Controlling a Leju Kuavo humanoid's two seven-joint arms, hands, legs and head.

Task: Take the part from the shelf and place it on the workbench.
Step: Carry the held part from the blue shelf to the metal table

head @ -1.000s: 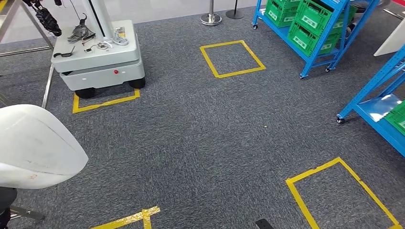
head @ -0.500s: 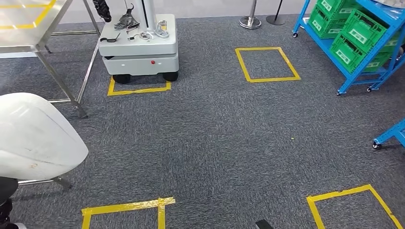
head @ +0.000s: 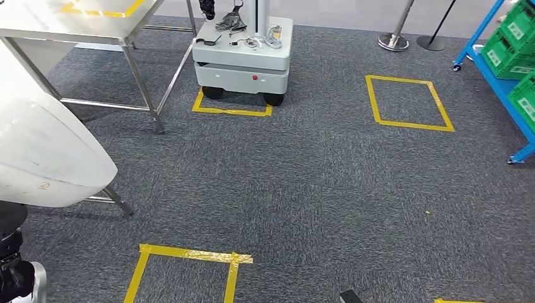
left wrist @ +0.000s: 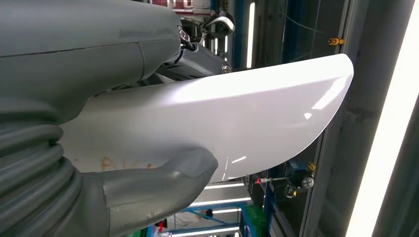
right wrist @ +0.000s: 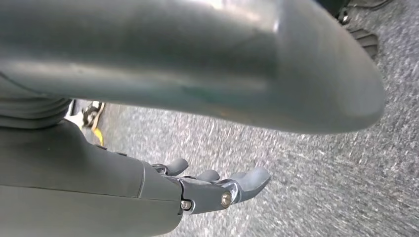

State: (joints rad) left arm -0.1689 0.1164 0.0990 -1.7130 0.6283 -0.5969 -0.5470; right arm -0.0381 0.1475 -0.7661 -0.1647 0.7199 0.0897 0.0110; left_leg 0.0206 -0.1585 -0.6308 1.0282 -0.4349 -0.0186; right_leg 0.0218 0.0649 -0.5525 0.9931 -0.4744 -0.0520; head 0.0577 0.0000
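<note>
Left hand (left wrist: 113, 143) grips the white curved part (left wrist: 222, 123): thick grey thumb under the glossy shell, darker fingers (left wrist: 197, 54) over its top edge, so the part is clamped between them. In the head view the same part (head: 44, 151) sits at the robot's left side, carried above the carpet, just beside the bench leg (head: 117, 199). Right hand (right wrist: 217, 190) hangs over the grey carpet, fingers apart and lightly curved, holding nothing.

Steel bench (head: 76, 25) lies ahead to the left, with a yellow tape mark on its top. Beyond it, a grey wheeled cart (head: 243, 60) carrying small tools, parked on a yellow tape frame; blue shelf with green crates (head: 514, 50) off to the right.

Step in hand, judged: carrying the part to the bench; the pick looks done, the placing is not. To do it well: keep the grip firm, since the shell is smooth and likely slippery, lift it above the bench edge before moving in, and steer clear of the bench leg.

Part's long axis runs out from the hand, roughly level; the tapered end points away from the wrist. Exact tilt is hard to tell, as the wrist view is turned.
</note>
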